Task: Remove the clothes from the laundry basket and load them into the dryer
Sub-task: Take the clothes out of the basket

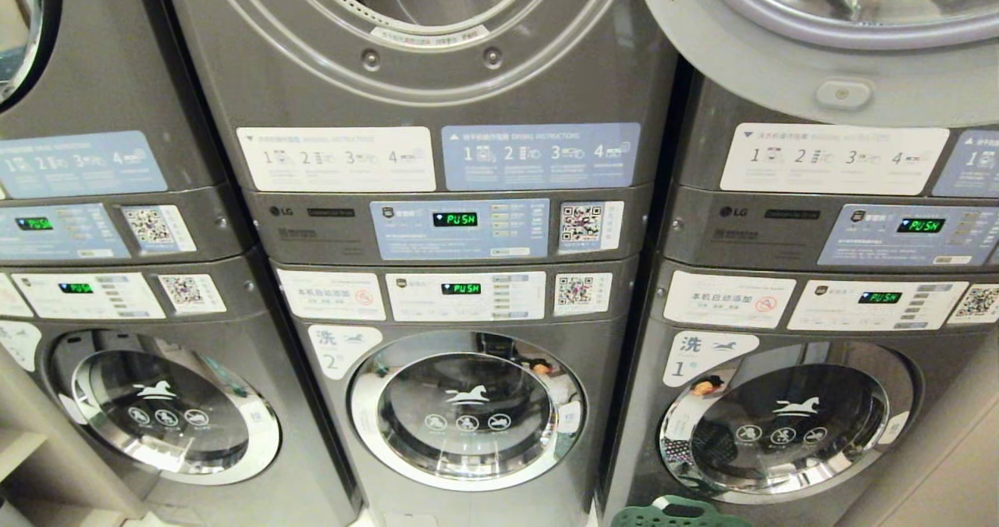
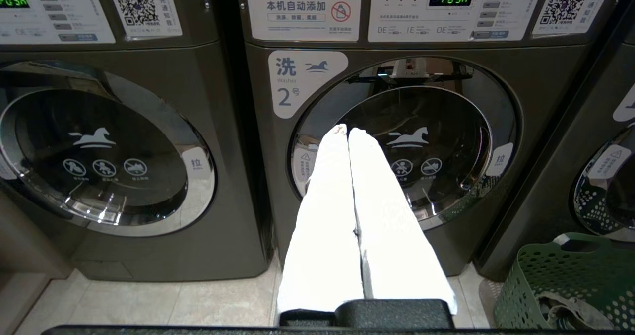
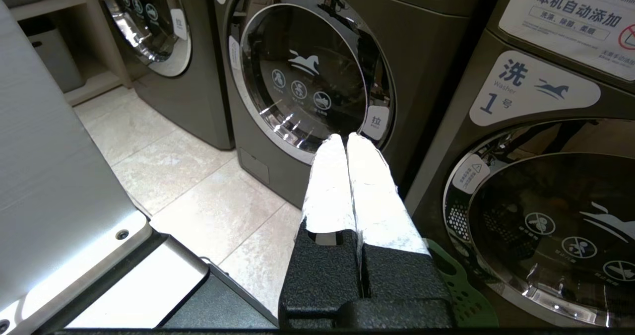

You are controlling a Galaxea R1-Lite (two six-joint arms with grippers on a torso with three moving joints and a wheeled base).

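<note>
The dryer [image 1: 421, 66] is the upper middle machine; its round opening shows at the top of the head view. Its door [image 1: 780, 66] is swung open to the right. The green laundry basket [image 2: 565, 280] stands on the floor in front of washer 1, and its rim peeks in at the head view's lower edge [image 1: 679, 514]. Grey clothes [image 2: 565, 315] lie inside it. My left gripper [image 2: 347, 130] is shut and empty, pointing at washer 2's door. My right gripper [image 3: 346, 137] is also shut and empty, above the basket's rim [image 3: 461, 295]. Neither gripper shows in the head view.
Washer 2 [image 1: 467, 410] and washer 1 [image 1: 780, 425] sit below the dryers with doors closed. A third stack [image 1: 156, 410] stands at the left, with a wooden shelf [image 3: 49, 7] beyond it. My own base plate [image 3: 59, 176] sits over the tiled floor [image 3: 198, 196].
</note>
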